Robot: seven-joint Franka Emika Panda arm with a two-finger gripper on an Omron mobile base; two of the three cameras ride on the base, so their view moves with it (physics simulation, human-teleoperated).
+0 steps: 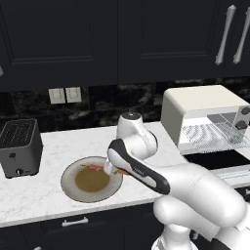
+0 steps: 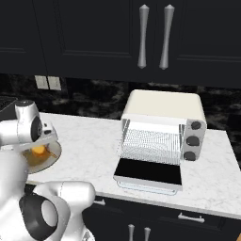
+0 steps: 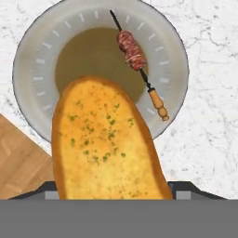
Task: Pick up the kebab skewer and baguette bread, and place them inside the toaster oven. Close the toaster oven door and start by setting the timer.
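Note:
The orange-golden baguette bread (image 3: 107,144) looms large in the hand view, raised off the grey plate (image 3: 28,60) and reaching down between the hidden fingertips. My gripper (image 1: 111,168) hangs low over the plate's right side, shut on the loaf. The kebab skewer (image 3: 131,50) lies on the plate, apart from the loaf, with reddish chunks and a wooden handle. The cream-white toaster oven (image 1: 195,105) stands at the right, wire rack showing. The toaster oven door (image 2: 148,172) is folded down flat in front of it.
A dark grey two-slot toaster (image 1: 19,146) stands left of the plate (image 1: 68,188). A wooden surface (image 3: 18,162) shows beside the plate in the hand view. Three dark knobs (image 2: 193,140) sit on the oven's right side. Bare marble counter lies between plate and oven.

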